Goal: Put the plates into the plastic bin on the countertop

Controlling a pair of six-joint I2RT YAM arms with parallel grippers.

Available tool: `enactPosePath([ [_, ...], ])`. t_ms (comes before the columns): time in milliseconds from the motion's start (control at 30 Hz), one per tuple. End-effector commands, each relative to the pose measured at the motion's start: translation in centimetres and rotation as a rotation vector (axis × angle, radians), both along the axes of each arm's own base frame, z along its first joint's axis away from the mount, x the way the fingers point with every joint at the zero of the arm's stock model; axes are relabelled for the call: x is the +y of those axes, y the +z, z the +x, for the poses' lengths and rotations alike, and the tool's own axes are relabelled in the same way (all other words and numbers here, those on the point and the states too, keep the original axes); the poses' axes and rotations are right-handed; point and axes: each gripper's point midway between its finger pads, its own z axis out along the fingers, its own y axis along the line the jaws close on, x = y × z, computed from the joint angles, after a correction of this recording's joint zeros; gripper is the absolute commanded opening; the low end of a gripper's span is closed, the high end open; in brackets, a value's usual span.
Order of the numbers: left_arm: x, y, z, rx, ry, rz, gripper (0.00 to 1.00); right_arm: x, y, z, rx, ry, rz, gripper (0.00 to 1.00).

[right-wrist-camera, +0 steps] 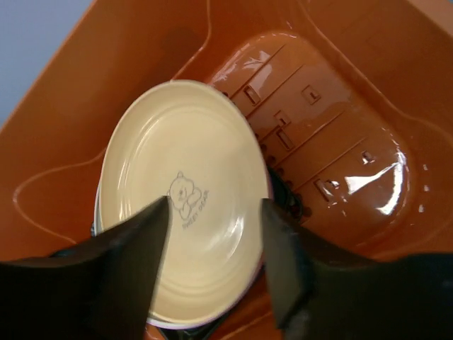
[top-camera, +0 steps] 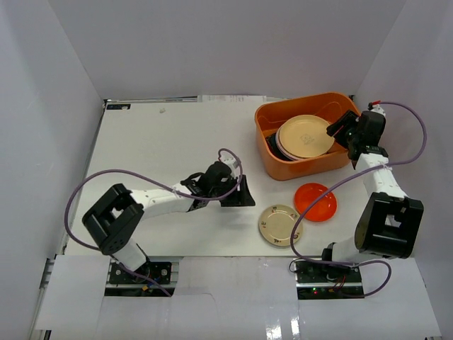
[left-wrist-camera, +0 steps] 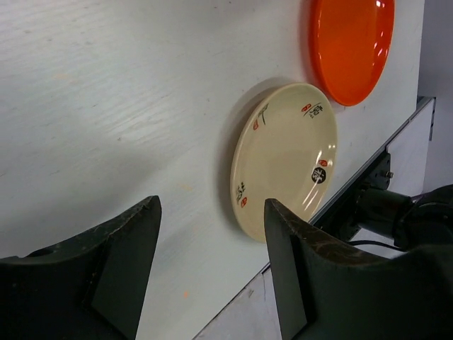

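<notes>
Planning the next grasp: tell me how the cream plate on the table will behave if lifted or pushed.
The cream plate looks rigid and glossy: probably no flex, but it may slip in a claw. Lying flat on the white tabletop, it would likely slide, not tip, when pushed. The red-orange plate sits right beside it, so a shove could bump that.

Stacked plates [top-camera: 306, 136] sit in the bin [top-camera: 301, 170]; two plates [top-camera: 280, 224] lie before it.

Top external: high at the near edge, looking down over the countertop [top-camera: 163, 142].
Left wrist: low, near, facing beige plate [left-wrist-camera: 283, 163] and red-orange plate [left-wrist-camera: 350, 46]; top shares both.
Right wrist: near, above plastic bin [right-wrist-camera: 141, 57]; top shares it.
</notes>
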Motion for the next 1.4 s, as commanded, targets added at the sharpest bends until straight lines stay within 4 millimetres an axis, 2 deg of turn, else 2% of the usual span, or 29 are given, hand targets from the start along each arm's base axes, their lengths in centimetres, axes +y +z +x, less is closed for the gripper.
enactPosePath([
  [0, -2.4, -0.1, 0.7, -0.056, -0.036, 0.019, 0.7, -0.2, 2.7, 0.9, -0.064, 0.021, -0.03, 0.7],
  [33, -2.9, -0.4, 0.4, -0.053, -0.048, 0.026, 0.7, -0.1, 2.9, 0.6, -0.07, 0.017, -0.034, 0.84],
  [67, -3.2, -1.1, 0.4, -0.045, -0.056, 0.038, 0.7, -0.2, 4.2, 0.3, -0.105, 0.013, -0.043, 0.87],
  [133, -3.8, -1.6, 0.0, -0.043, -0.079, 0.047, 0.69, -0.2, 5.4, -0.2, -0.132, 0.006, -0.05, 0.91],
  [167, -4.2, -1.6, 0.0, -0.045, -0.088, 0.048, 0.69, -0.3, 5.9, -0.6, -0.147, -0.011, -0.049, 0.91],
  [200, -4.6, -1.8, -0.2, -0.041, -0.104, 0.049, 0.69, -0.3, 7.7, -1.4, -0.194, -0.024, -0.054, 0.9],
  [233, -4.9, -2.7, -0.7, -0.034, -0.126, 0.068, 0.69, -0.6, 7.2, -2.3, -0.189, -0.049, -0.053, 0.86],
  [267, -5.4, -2.6, -0.8, -0.036, -0.142, 0.067, 0.69, -0.9, 7.2, -3.0, -0.195, -0.079, -0.058, 0.84],
  [300, -5.8, -2.9, -1.3, -0.033, -0.164, 0.074, 0.69, -1.1, 8.4, -4.2, -0.234, -0.106, -0.064, 0.78],
  [333, -5.9, -3.8, -1.4, -0.03, -0.175, 0.092, 0.67, -1.5, 8.0, -5.2, -0.233, -0.14, -0.072, 0.74],
  [400, -5.8, -4.7, -2.1, -0.013, -0.19, 0.123, 0.66, -1.9, 5.8, -8.0, -0.214, -0.193, -0.079, 0.62],
  [433, -5.8, -5.2, -2.1, -0.007, -0.19, 0.132, 0.64, -2.4, 2.3, -9.8, -0.149, -0.232, -0.084, 0.55],
  [467, -5.8, -5.4, -2.3, -0.005, -0.196, 0.136, 0.64, -2.5, 2.6, -11.2, -0.183, -0.253, -0.089, 0.48],
  [500, -6.0, -5.4, -2.4, -0.006, -0.202, 0.134, 0.63, -2.8, 1.6, -12.1, -0.179, -0.285, -0.083, 0.35],
  [567, -6.4, -5.5, -2.9, -0.001, -0.223, 0.126, 0.63, -3.4, -2.1, -14.9, -0.108, -0.345, -0.088, 0.26],
  [600, -6.7, -5.3, -3.2, -0.006, -0.234, 0.121, 0.62, -3.7, -3.1, -15.6, -0.087, -0.366, -0.085, 0.24],
  [633, -6.8, -5.3, -3.5, -0.008, -0.245, 0.121, 0.61, -3.9, -4.2, -16.6, -0.048, -0.381, -0.079, 0.24],
  [667, -6.9, -5.3, -3.6, -0.017, -0.254, 0.125, 0.58, -4.3, -4.4, -17.2, -0.053, -0.4, -0.07, 0.28],
  [700, -7.0, -5.3, -3.9, -0.022, -0.26, 0.128, 0.56, -4.2, -5.8, -17.8, -0.023, -0.398, -0.055, 0.46],
  [733, -6.9, -5.5, -3.9, -0.023, -0.261, 0.132, 0.54, -4.1, -6.3, -18.1, -0.011, -0.397, -0.03, 0.57],
  [800, -6.7, -5.7, -4.0, -0.023, -0.262, 0.137, 0.48, -3.6, -8.1, -19.2, 0.053, -0.389, -0.002, 0.75],
  [833, -6.4, -6.0, -4.1, -0.021, -0.26, 0.147, 0.47, -3.6, -8.6, -19.5, 0.07, -0.393, 0.003, 0.78],
  [933, -6.1, -5.5, -3.4, -0.063, -0.22, 0.134, 0.39, -2.8, -10.9, -20.7, 0.157, -0.369, 0.04, 0.77],
  [967, -5.5, -5.9, -3.4, -0.069, -0.207, 0.149, 0.36, -2.6, -11.5, -20.8, 0.175, -0.356, 0.05, 0.76],
  [1000, -5.5, -5.5, -3.2, -0.081, -0.198, 0.142, 0.27, -2.2, -12.2, -21.0, 0.197, -0.344, 0.064, 0.75],
  [1067, -4.9, -5.8, -3.5, -0.079, -0.196, 0.152, 0.17, -1.5, -13.6, -21.5, 0.248, -0.315, 0.094, 0.71],
  [1167, -3.9, -5.7, -3.7, -0.093, -0.178, 0.154, 0.03, -0.9, -14.7, -21.8, 0.292, -0.281, 0.109, 0.6],
  [1233, -3.7, -4.8, -3.4, -0.116, -0.156, 0.138, 0.0, 0.0, -15.2, -21.8, 0.306, -0.233, 0.136, 0.58],
  [1367, -3.9, -4.5, -3.7, -0.11, -0.172, 0.116, 0.0, 0.7, -16.1, -21.8, 0.314, -0.208, 0.181, 0.58],
])
